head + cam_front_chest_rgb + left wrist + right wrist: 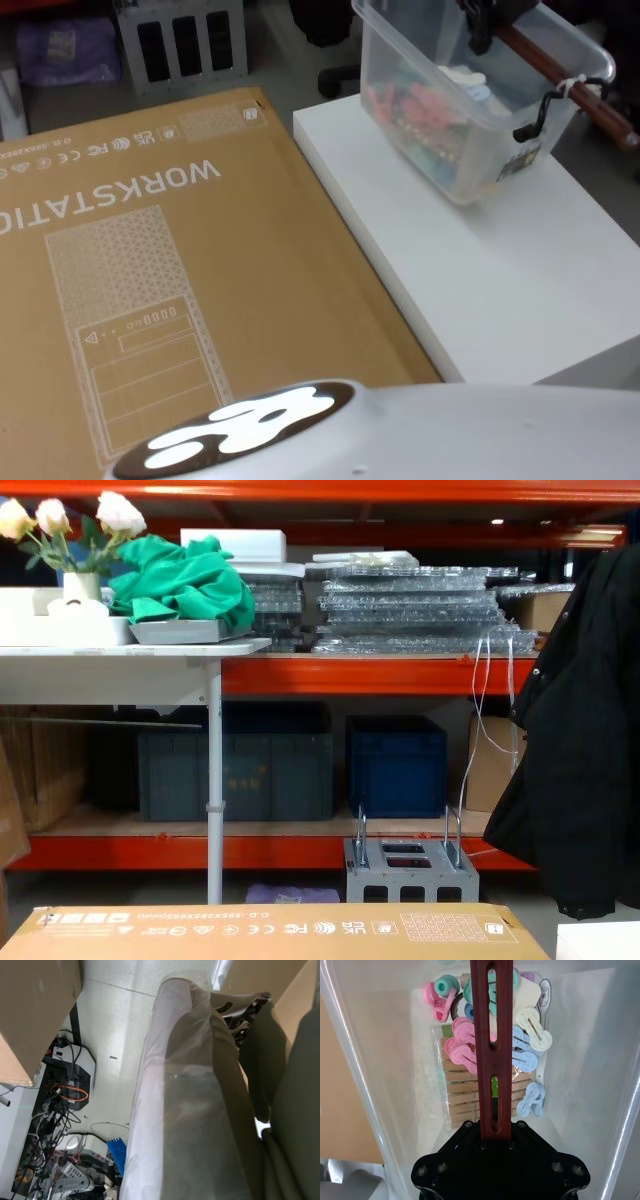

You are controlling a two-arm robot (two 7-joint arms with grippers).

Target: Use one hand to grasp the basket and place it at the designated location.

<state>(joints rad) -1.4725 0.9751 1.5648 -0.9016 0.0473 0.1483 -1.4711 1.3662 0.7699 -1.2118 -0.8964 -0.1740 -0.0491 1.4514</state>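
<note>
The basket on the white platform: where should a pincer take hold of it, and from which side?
By the reddish-brown handle bar spanning the open top of the basket, from straight above. The walls are smooth and wide, so the bar is the one narrow part. The right pincer is already down at it, with clothespins showing below.

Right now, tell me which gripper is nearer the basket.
Right. The right gripper is above the basket, clamped on its red-brown handle. The left arm hangs beside the cardboard box, away from the basket.
</note>
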